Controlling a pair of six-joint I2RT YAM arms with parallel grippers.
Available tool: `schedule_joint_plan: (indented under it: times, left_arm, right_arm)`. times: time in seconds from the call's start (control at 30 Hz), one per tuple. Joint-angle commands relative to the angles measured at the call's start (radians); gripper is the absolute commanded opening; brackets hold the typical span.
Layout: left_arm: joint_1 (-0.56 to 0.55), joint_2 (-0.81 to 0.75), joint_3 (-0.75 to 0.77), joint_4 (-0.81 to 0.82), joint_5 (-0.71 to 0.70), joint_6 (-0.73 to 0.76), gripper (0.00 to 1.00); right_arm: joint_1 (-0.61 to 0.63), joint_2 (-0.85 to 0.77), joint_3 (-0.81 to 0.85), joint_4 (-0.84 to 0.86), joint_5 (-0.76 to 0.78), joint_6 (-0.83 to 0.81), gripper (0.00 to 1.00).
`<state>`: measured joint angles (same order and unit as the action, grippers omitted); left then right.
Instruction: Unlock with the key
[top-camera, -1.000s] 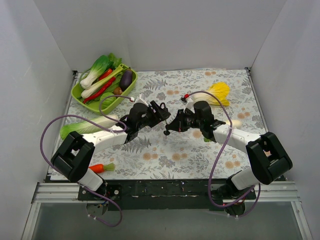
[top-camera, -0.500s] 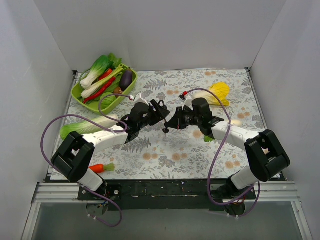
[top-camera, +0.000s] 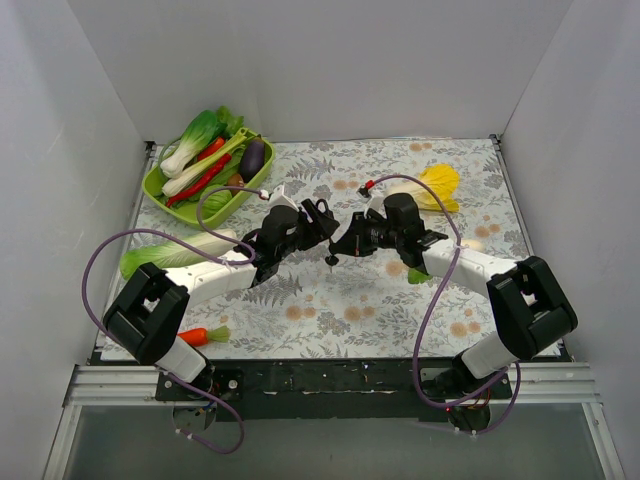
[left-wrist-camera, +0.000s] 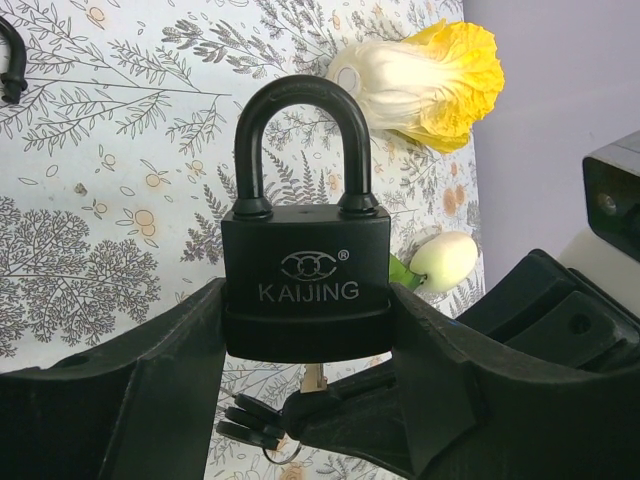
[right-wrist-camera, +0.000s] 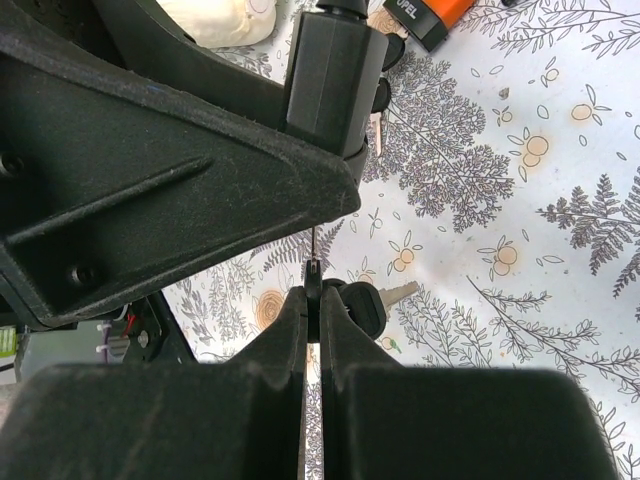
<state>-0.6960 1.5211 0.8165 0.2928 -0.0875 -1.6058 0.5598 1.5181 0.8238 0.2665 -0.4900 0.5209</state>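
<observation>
Seen from above, a lime-green plastic tray (top-camera: 155, 186) of toy vegetables sits at the far left of the leaf-printed worktop (top-camera: 330, 310). To its right, the left hand (top-camera: 322, 225) hovers over the middle of the worktop. Its fingers are clamped on the flat sides of a black metal padlock (left-wrist-camera: 305, 285) stamped KAIJING. The padlock is held clear of the surface, its curved shackle closed and pointing away from the wrist. At its underside, one silver blade of a key bunch (left-wrist-camera: 313, 378), small keys with black heads on a ring, meets the keyhole; how deep it sits cannot be told. Further right, the right hand (right-wrist-camera: 312, 300) has its fingers pressed together, pinching a thin part of that bunch. A yellow-leaved toy cabbage (top-camera: 437, 183) lies at the far right. The padlock is probably heavy, rigid and smooth, so it could twist in the grip once turning force is applied. Gripping the body low with the shackle free suits it. The key looks thin and stiff, best pinched flat across its head.
</observation>
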Motion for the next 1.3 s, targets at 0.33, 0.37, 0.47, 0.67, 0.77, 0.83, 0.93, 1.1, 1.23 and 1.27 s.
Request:
schedule_joint_plan:
  times: [0.33,0.37,0.47,0.67,0.77,0.83,0.93,1.1,1.23,1.27]
  left_arm:
    - [-0.049,-0.026,0.019,0.014,0.086,0.032,0.00]
    - [-0.050,-0.027,0.019,0.014,0.086,0.030,0.00]
    - [-0.053,-0.024,0.023,0.014,0.086,0.030,0.00]
    - [-0.063,-0.009,0.027,0.009,0.078,0.020,0.00]
    - [-0.069,-0.001,0.039,-0.001,0.071,0.015,0.00]
    - [-0.076,0.004,0.044,-0.006,0.066,0.015,0.00]
    - [-0.080,0.010,0.049,-0.007,0.065,0.015,0.00]
    - [-0.089,0.013,0.056,-0.009,0.063,0.014,0.00]
    - [-0.092,0.013,0.056,-0.011,0.060,0.014,0.00]
    - [-0.094,0.016,0.056,-0.012,0.060,0.014,0.00]
  right_arm:
    - [-0.072,-0.010,0.087,0.163,0.059,-0.001,0.01]
    - [-0.070,-0.010,0.090,0.165,0.059,-0.001,0.01]
    - [-0.072,-0.004,0.100,0.171,0.056,0.001,0.01]
    - [-0.074,0.002,0.112,0.175,0.074,-0.001,0.01]
    - [-0.072,0.001,0.118,0.172,0.093,-0.010,0.01]
    - [-0.074,0.001,0.121,0.166,0.110,-0.016,0.01]
    - [-0.072,0.004,0.124,0.166,0.116,-0.021,0.01]
    - [-0.070,0.013,0.126,0.166,0.126,-0.027,0.01]
    - [-0.070,0.011,0.123,0.171,0.136,-0.030,0.01]
    - [-0.072,0.013,0.123,0.169,0.139,-0.032,0.01]
